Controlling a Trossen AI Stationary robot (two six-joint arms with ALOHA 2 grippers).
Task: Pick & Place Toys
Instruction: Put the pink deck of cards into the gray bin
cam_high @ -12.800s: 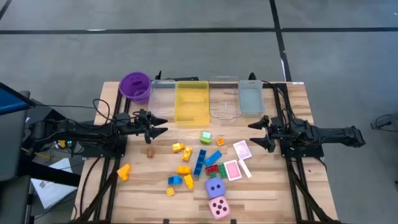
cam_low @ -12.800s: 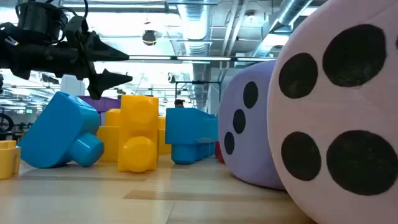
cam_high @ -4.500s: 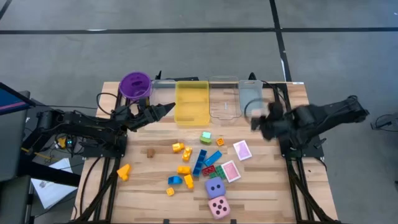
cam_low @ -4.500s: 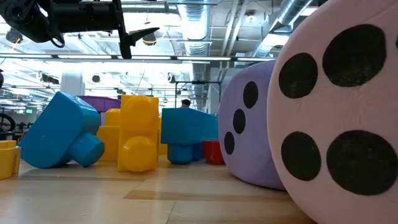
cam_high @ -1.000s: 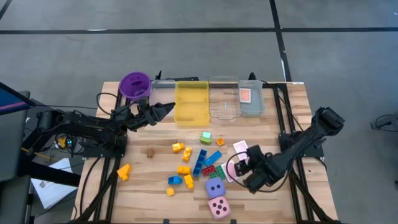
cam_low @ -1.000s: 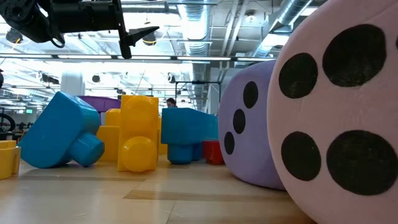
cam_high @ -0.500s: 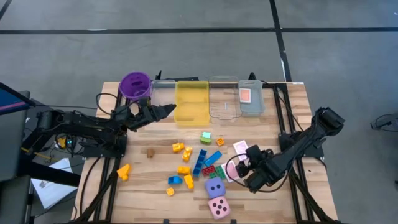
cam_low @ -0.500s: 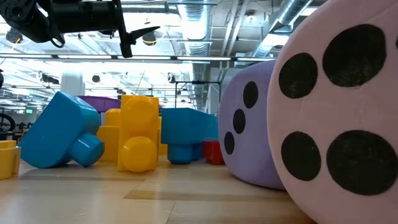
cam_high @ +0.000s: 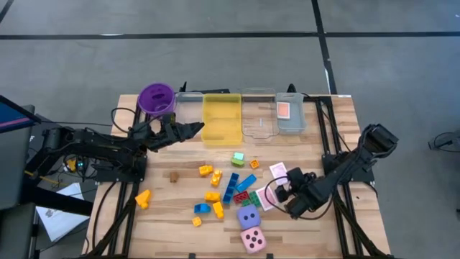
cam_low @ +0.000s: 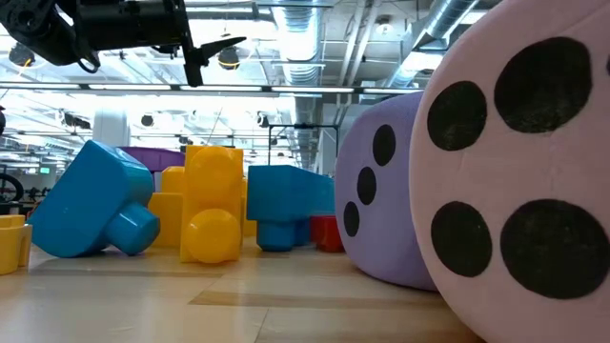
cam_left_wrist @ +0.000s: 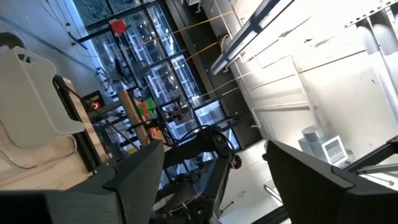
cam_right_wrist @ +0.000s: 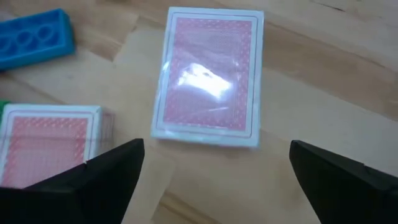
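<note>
The left gripper [cam_high: 192,128] holds its jaws spread with nothing between them, raised above the back left part of the tabletop [cam_high: 165,208], its tips reaching just over the near left corner of the yellow tray [cam_high: 222,119], with the purple cup [cam_high: 156,99] behind it. On the left side of the tabletop an orange brick [cam_high: 143,198] lies alone, well apart from the rest. Toward the middle, yellow bricks [cam_high: 206,170] and a green brick [cam_high: 237,158] lie in front of the yellow tray, with blue bricks [cam_high: 231,187] and small red and green bricks [cam_high: 249,196] close together nearer the front. The purple die [cam_high: 249,217] and the pink die [cam_high: 252,239] sit at the front edge, touching or nearly so; in the low view they fill the right side. Behind, a clear tray [cam_high: 259,114] stands next to the yellow one, and a second clear tray [cam_high: 290,113] farther right holds one card [cam_high: 284,109]. To the right of the bricks, a card pack [cam_right_wrist: 209,76] lies flat on the tabletop with another card pack [cam_right_wrist: 50,140] just beside it near a blue brick. The right gripper [cam_high: 282,193] hangs low above these cards, its jaws wide apart and empty, straddling the first pack in its wrist view without touching it.
</note>
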